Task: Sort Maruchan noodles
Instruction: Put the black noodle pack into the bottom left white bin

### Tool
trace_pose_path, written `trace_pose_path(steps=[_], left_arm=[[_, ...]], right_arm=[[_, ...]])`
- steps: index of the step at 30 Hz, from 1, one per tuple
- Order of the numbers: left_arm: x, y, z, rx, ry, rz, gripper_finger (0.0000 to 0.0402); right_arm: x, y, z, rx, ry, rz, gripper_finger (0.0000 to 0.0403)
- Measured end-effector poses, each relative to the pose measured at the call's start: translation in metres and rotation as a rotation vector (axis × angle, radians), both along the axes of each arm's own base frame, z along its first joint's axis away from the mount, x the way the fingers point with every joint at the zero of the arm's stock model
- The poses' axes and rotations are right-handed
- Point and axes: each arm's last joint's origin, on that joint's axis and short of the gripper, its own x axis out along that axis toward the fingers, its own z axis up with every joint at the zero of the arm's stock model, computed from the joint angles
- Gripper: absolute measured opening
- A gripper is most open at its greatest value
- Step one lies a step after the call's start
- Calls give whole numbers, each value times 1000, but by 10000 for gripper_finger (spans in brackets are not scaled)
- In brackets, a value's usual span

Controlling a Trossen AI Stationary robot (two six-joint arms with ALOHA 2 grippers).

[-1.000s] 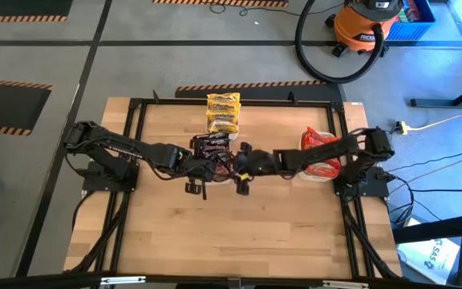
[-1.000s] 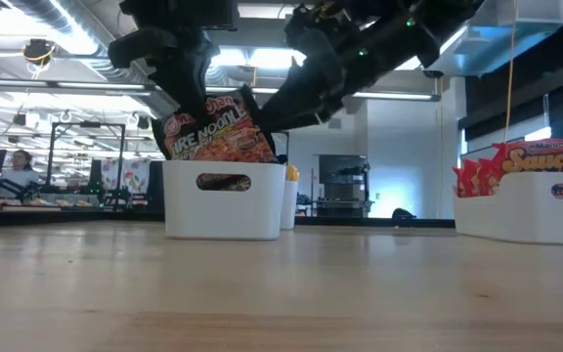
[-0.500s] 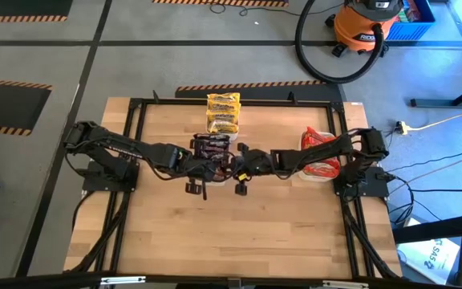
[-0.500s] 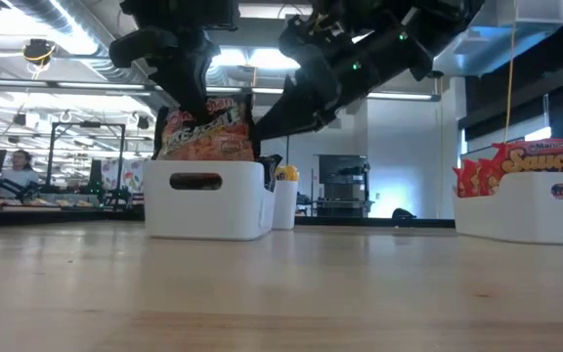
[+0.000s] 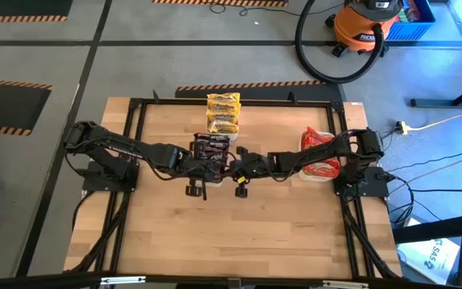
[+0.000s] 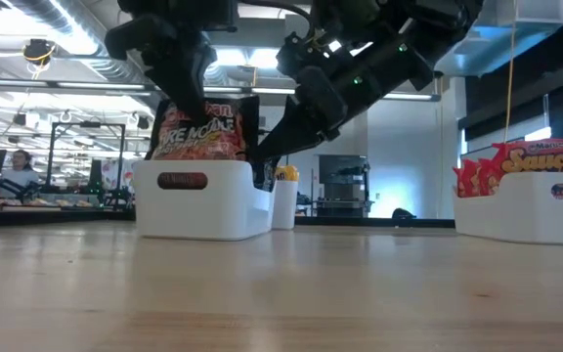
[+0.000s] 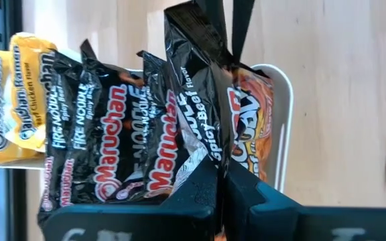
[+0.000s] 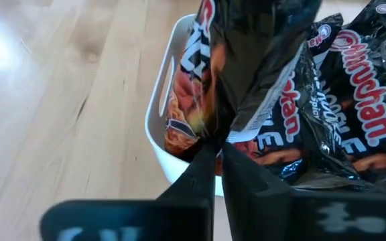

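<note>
A dark Maruchan noodles packet [image 6: 203,132] stands on edge in a white tray [image 6: 198,196] at mid-table, and both grippers are shut on it. My left gripper [image 7: 221,184] comes from the table's left [image 5: 207,163]. My right gripper [image 8: 218,157] comes from the right [image 5: 229,163]. More dark packets [image 7: 106,127] stand in the same tray beside the held one. Yellow packets [image 5: 223,112] sit in a tray farther back. Red packets [image 5: 319,156] fill a tray at the right. My left gripper pinches the dark packet's end edge [image 7: 213,150] between its two fingers, slanting down from the table's left. The packet stands upright on edge, its lower part inside the white tray. My right gripper pinches the opposite end edge [image 8: 230,127] of the same packet between its two fingers, slanting down from the table's right. The packet rises ahead of the fingers, over the tray's rim [image 8: 159,114].
The red packets' tray [image 6: 526,210] stands at the table's right. A black frame [image 5: 135,112] runs round the wooden tabletop. Bare wood lies toward the near edge [image 5: 239,233]. An orange shop vacuum [image 5: 367,24] stands on the floor beyond the table.
My right gripper has sunk toward the white tray and shut on the dark packet's edge. The packet, tilted before, now stands upright and lower in the tray. The tray has slid a little toward the table's left.
</note>
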Motion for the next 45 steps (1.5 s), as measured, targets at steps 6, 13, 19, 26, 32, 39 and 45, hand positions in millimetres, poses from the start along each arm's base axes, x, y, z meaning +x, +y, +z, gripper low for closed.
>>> trace_pose_path(steps=[6,13,19,26,32,39,45], left_arm=[[2,-2,-4,-34,7,12,0],[14,-4,-25,-24,71,6,0],[19,-10,-37,-16,94,-10,0],[20,-11,-34,-21,69,-18,0],[21,-11,-35,-19,67,-17,0],[21,-11,-34,-22,62,-17,0],[21,-11,-34,-23,59,-16,0]], right_arm=[[0,0,-1,0,7,-1,1],[-2,0,-2,-2,25,-1,1],[-10,0,13,-14,44,-14,1],[-15,5,46,-11,-94,8,1],[-3,11,42,48,-207,127,1],[8,11,14,44,-171,118,1],[6,10,9,23,-117,85,1]])
